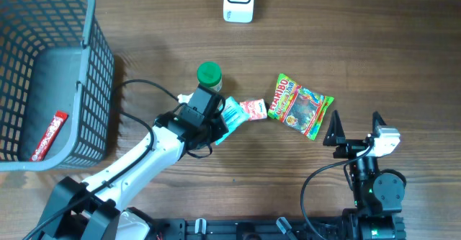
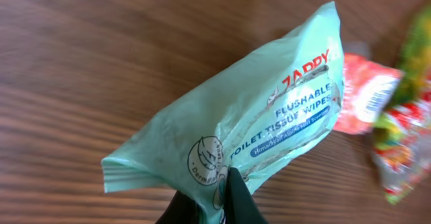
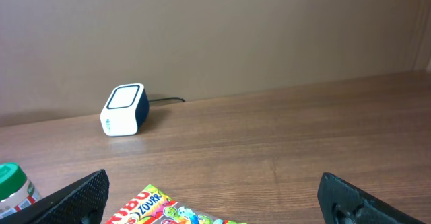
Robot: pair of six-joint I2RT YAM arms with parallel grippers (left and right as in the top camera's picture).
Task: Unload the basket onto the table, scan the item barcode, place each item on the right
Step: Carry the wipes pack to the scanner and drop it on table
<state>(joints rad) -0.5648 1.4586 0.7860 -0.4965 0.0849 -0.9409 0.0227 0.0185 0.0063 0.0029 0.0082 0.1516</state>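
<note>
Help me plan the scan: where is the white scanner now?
In the overhead view the white scanner stands at the far edge, near the middle, beyond the green-capped bottle and the candy bag, apart from both.

The left arm (image 1: 130, 161) stretches in from the lower left, and the left hand (image 2: 214, 196) is pinched tight on a wipes packet (image 2: 256, 116). The right arm (image 1: 371, 176) sits folded low at the right. The right hand (image 1: 354, 127) is spread wide and holds nothing.

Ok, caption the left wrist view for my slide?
Green wipes pack pinched in the left gripper, over the wooden table.
</note>
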